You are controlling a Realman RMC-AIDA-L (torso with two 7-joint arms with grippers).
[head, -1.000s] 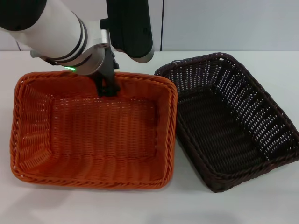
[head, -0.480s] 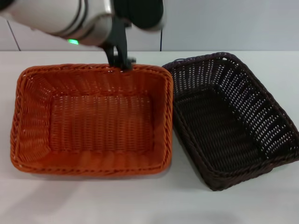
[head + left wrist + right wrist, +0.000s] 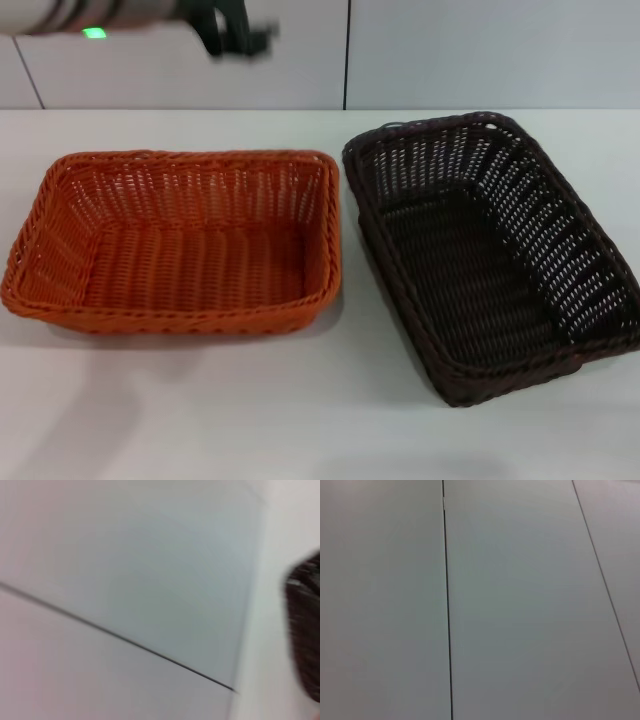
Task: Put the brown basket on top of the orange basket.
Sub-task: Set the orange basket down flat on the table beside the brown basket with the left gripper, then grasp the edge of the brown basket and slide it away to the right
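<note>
The orange basket (image 3: 180, 245) lies flat and empty on the left of the white table. The brown basket (image 3: 480, 250) lies beside it on the right, also empty, with its far left corner close to the orange one. My left gripper (image 3: 230, 28) is high above the far edge of the table, behind the orange basket, blurred and holding nothing. A dark edge of the brown basket (image 3: 305, 630) shows in the left wrist view. The right gripper is out of view.
The white table (image 3: 300, 420) runs in front of both baskets. A pale panelled wall (image 3: 480, 50) stands behind the table. The right wrist view shows only wall panels (image 3: 520, 600).
My left gripper has risen from the orange basket's far rim up to the top of the view. The orange basket has dropped flat and shifted left, away from the brown basket.
</note>
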